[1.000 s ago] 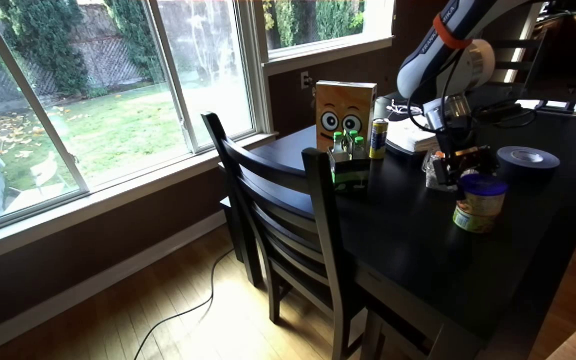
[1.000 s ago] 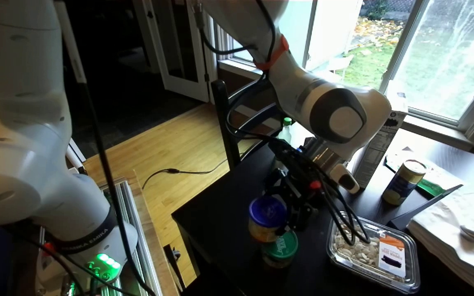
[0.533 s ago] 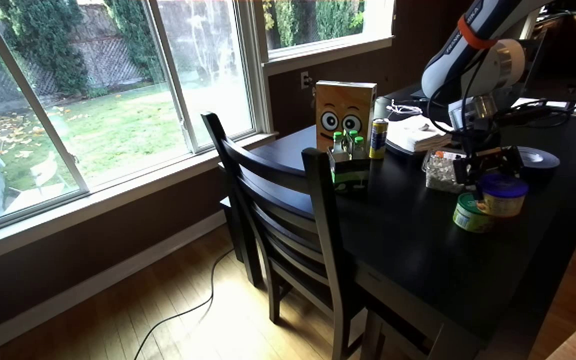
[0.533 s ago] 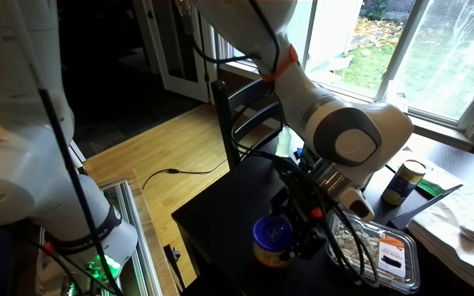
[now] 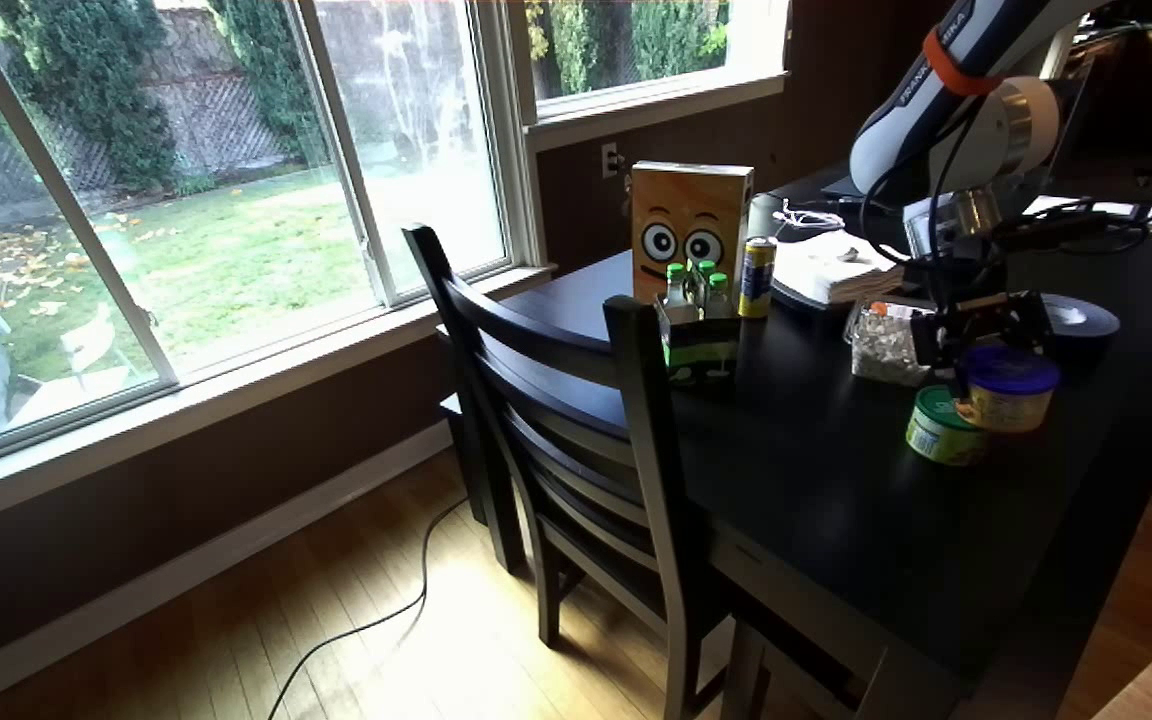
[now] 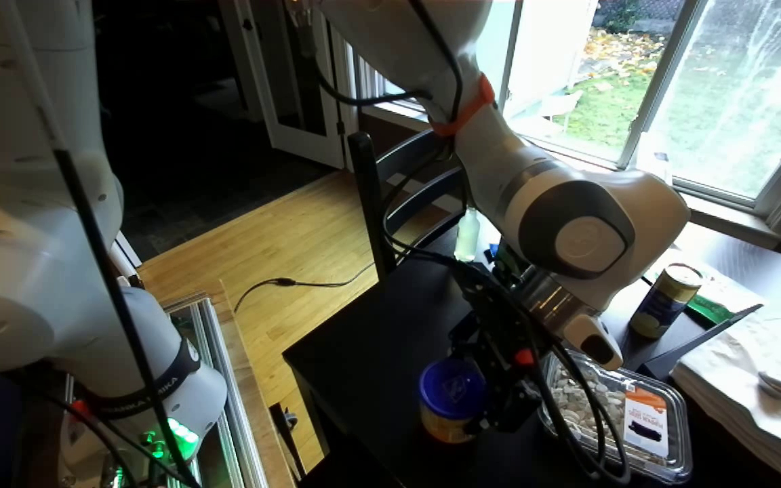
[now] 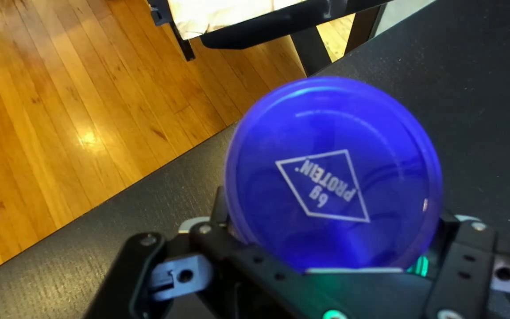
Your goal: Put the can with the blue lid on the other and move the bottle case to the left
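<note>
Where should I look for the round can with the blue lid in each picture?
In an exterior view, the blue-lidded can is at the right, about midway down.
In an exterior view, the blue-lidded can is low, just right of centre.
In the wrist view, the blue-lidded can is large, right of centre, seen from above.
Shared landmark: the black table, with wooden floor past its edge.

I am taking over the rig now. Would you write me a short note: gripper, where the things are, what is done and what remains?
Gripper: shut on the blue-lidded can.
Places: in an exterior view, that can partly hides the green-lidded can, not centred over it; the bottle case stands on the table.
Done: blue-lidded can gripped.
Remaining: stack it, release, then apparently move the bottle case left.
</note>
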You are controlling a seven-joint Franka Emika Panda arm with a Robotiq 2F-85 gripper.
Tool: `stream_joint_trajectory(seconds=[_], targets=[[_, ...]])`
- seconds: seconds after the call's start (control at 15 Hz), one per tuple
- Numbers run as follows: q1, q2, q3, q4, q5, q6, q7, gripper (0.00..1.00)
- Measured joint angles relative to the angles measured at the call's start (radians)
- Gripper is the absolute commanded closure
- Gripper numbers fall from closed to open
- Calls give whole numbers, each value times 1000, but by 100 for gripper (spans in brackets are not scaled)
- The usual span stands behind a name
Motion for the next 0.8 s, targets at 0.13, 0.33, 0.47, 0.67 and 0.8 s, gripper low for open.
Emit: stream_joint_trajectory(seconds=[0.13, 0.33, 0.47, 0.67, 0.8], targets=[[-3, 0, 0, 2, 1, 4, -6, 32], [-16, 0, 4, 6, 17, 16, -27, 32], [-26, 0, 5, 9, 33, 23, -45, 32], [-39, 0, 11, 15, 62, 26, -75, 32], [-45, 0, 15, 20, 93, 26, -95, 32]])
